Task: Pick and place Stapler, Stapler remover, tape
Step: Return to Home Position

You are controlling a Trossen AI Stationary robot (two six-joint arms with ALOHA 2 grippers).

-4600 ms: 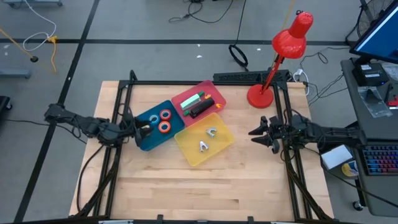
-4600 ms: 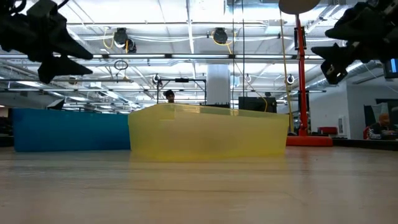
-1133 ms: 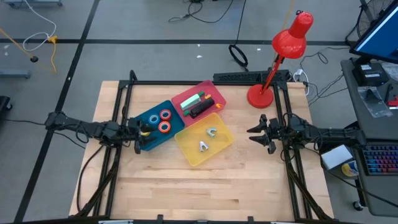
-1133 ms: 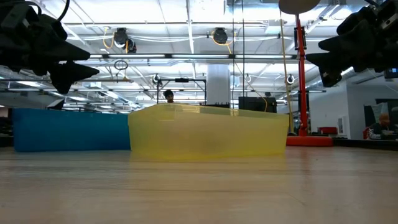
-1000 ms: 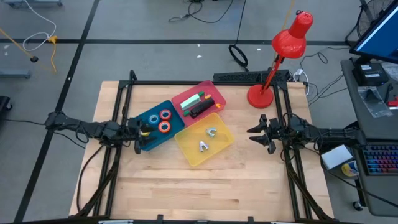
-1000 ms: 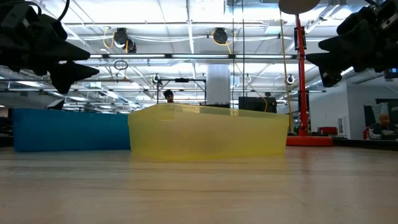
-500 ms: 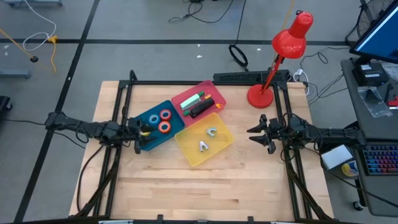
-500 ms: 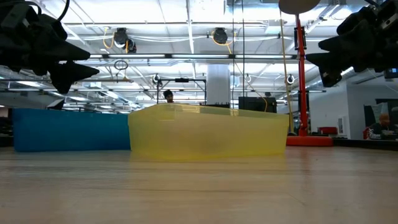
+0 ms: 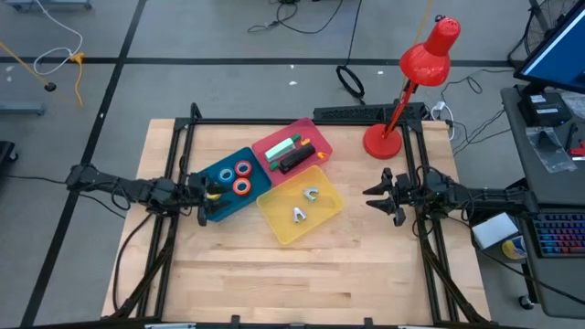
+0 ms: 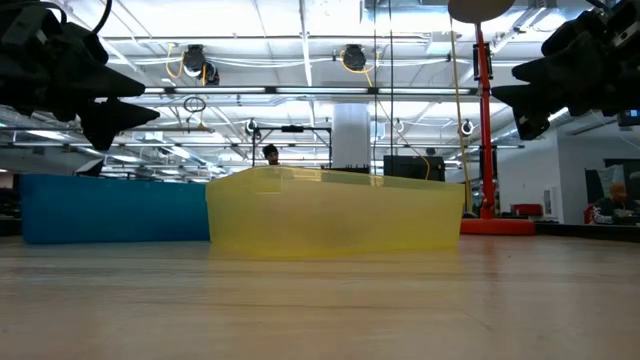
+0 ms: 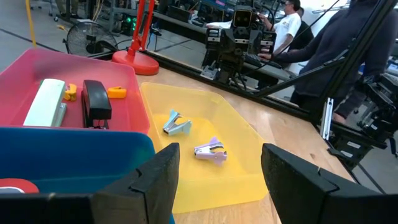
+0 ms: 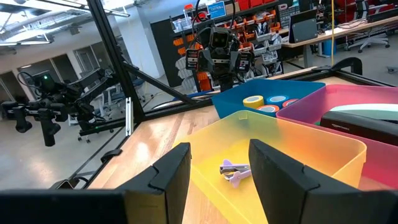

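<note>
In the high view a blue bin [image 9: 224, 194] holds the yellow [image 9: 213, 193], blue [image 9: 226, 174], red [image 9: 243, 168] and orange [image 9: 241, 186] tape rolls. A red bin [image 9: 294, 137] holds a black stapler [image 11: 96, 103] and a green-white stapler [image 11: 46, 102]. Two staple removers [image 11: 178, 124] [image 11: 210, 152] lie in the yellow bin [image 9: 279, 219]. My left gripper [image 9: 205, 194] is open and hovers over the blue bin's left end, above the yellow roll. My right gripper [image 9: 375, 196] is open, in the air to the right of the yellow bin, pointing at it.
A red desk lamp [image 9: 402, 91] stands at the table's far right corner. The three bins sit clustered at the table's far middle. Bare wood [image 9: 302, 274] spreads over the near half. A person [image 11: 348, 43] stands beyond the table's right edge, by a desk with a keyboard [image 9: 558, 233].
</note>
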